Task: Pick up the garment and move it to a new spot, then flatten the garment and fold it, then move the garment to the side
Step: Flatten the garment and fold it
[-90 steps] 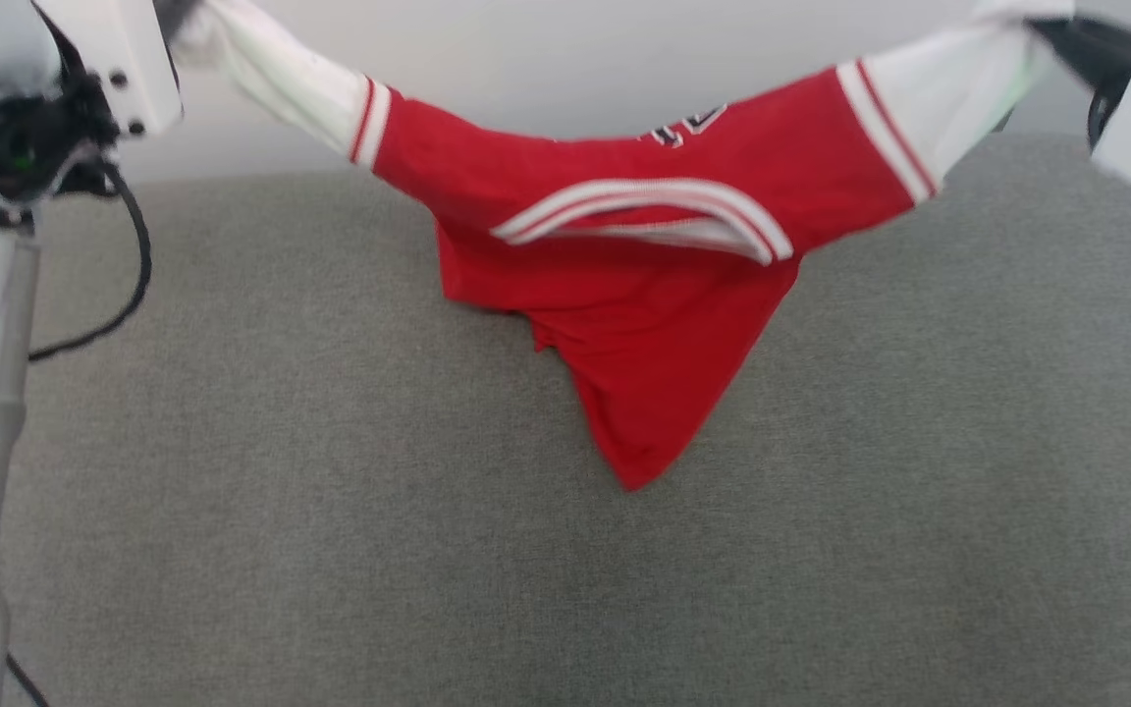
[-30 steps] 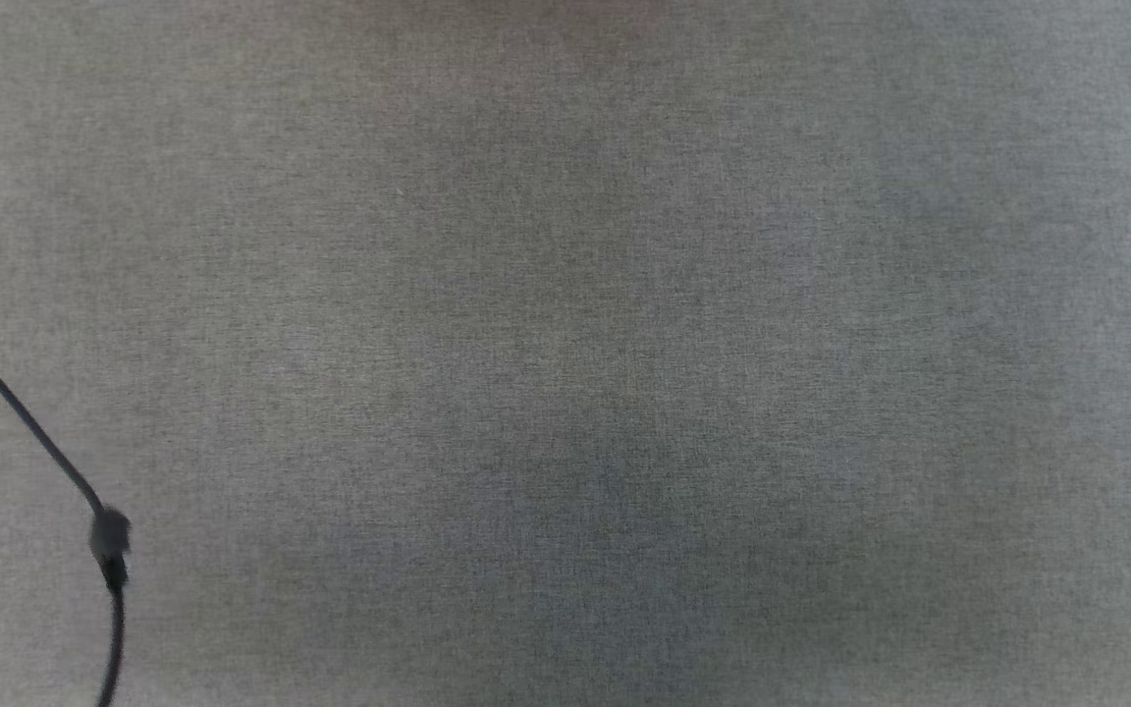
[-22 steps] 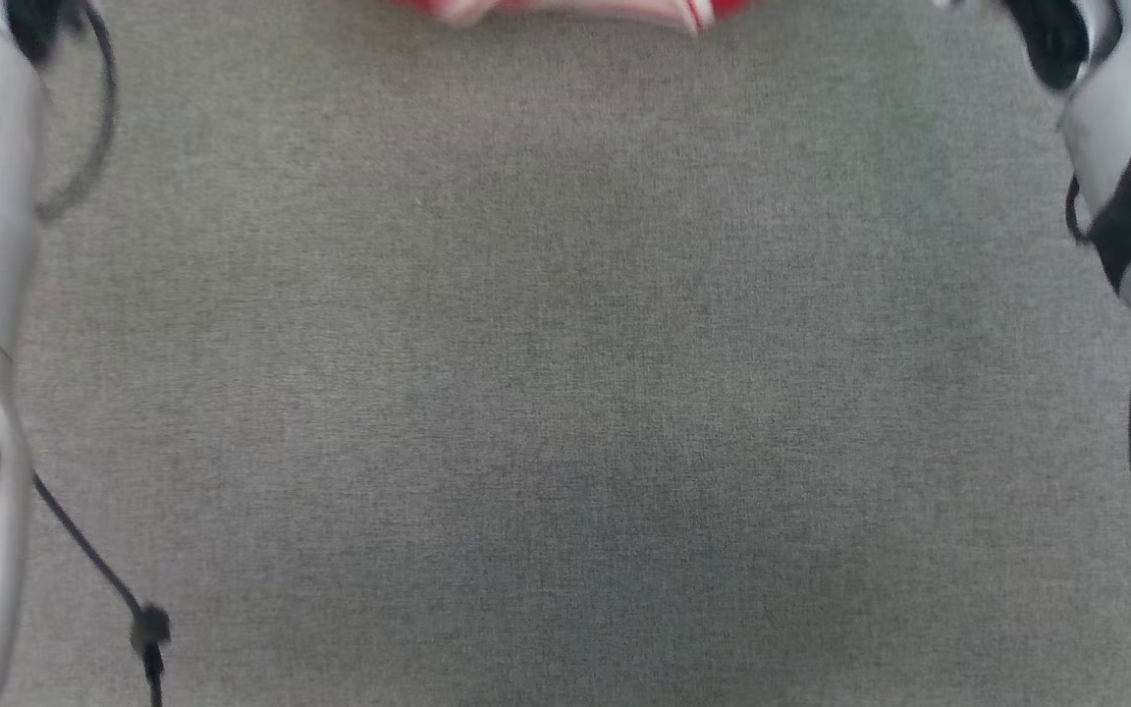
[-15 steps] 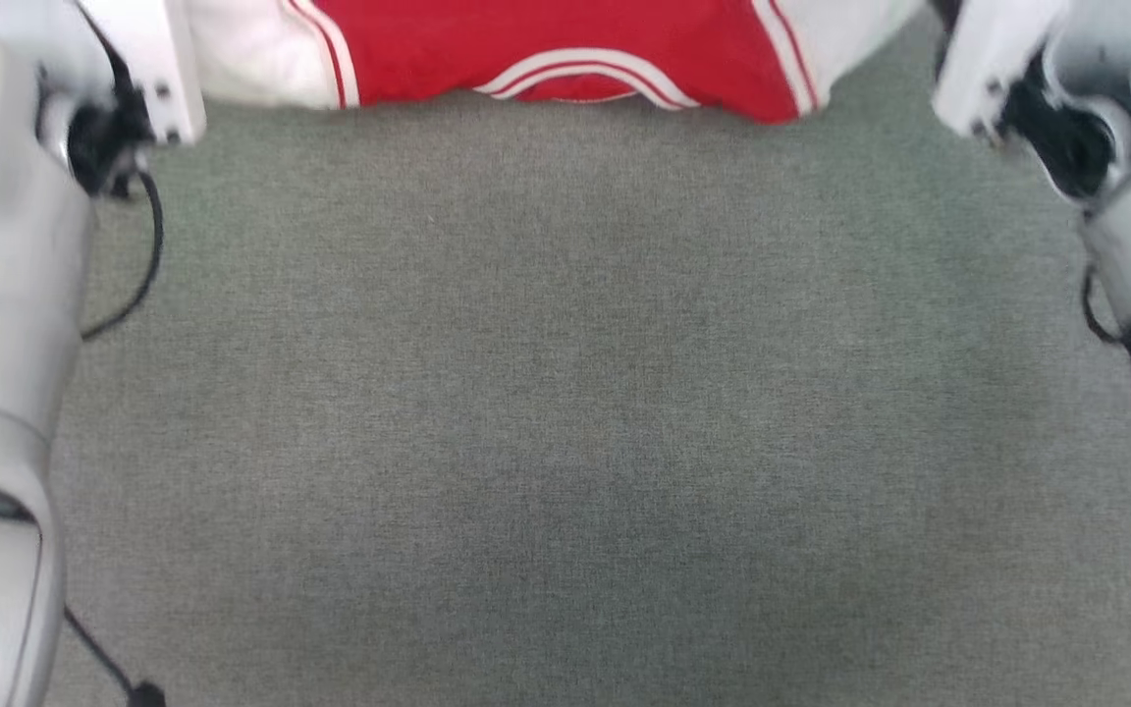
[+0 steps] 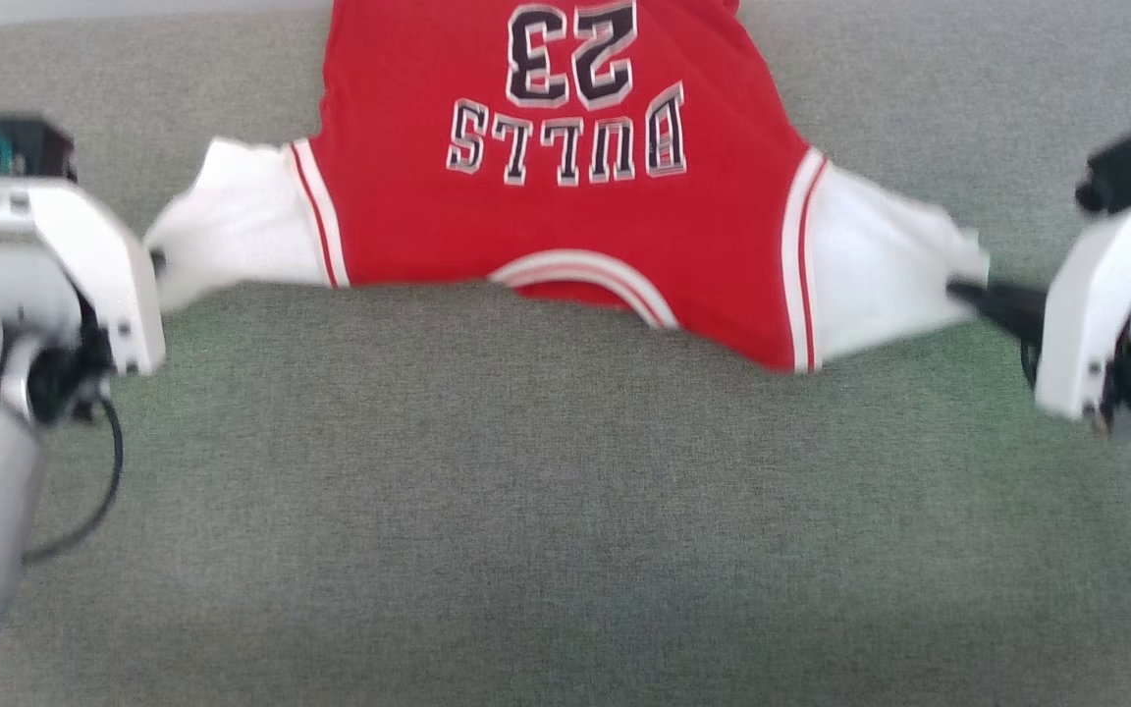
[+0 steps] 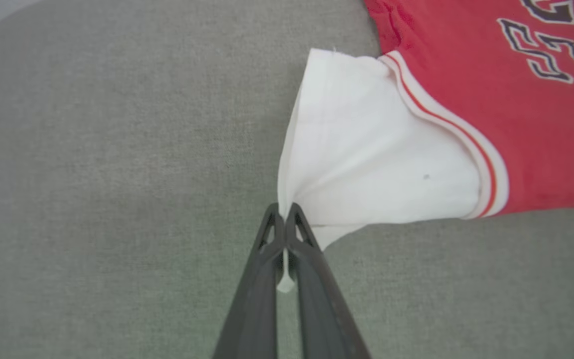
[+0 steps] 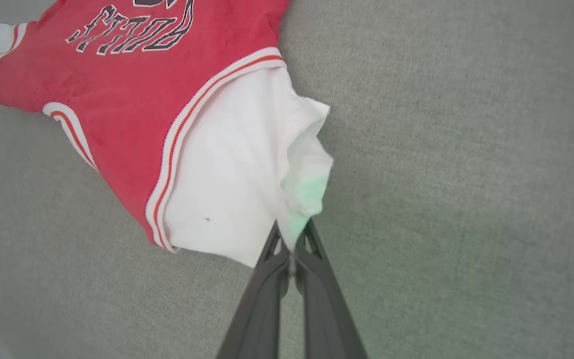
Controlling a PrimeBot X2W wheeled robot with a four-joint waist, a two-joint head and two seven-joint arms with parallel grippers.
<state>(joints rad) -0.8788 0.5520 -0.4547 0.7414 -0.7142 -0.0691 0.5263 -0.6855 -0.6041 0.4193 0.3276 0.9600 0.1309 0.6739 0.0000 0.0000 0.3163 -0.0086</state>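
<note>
Compared with half a second ago, the head view has shifted: the garment (image 5: 565, 196), then cut off at the top edge, now sits in the upper half of the frame with its lettering in sight.

1. Nearest: the grey fabric surface (image 5: 565, 540) takes up the lower half of the head view.
2. At mid-left of the head view, my left gripper (image 6: 283, 212) is closed. In the left wrist view its fingertips pinch the outer edge of the white left sleeve (image 6: 366, 149), and a scrap of white cloth shows between the fingers lower down.
3. At mid-right, my right gripper (image 7: 292, 234) is closed on the bunched end of the white right sleeve (image 7: 232, 189). That end carries a green tint in the right wrist view.
4. Between the sleeves, the striped collar (image 5: 585, 280) faces the bottom of the head view.
5. Beyond the collar, the red body lies spread on the surface. The black lettering (image 5: 565, 137) reads upside down, BULLS with 23 above it.
6. Farthest: the top edge of the head view cuts off the lower part of the garment
</note>
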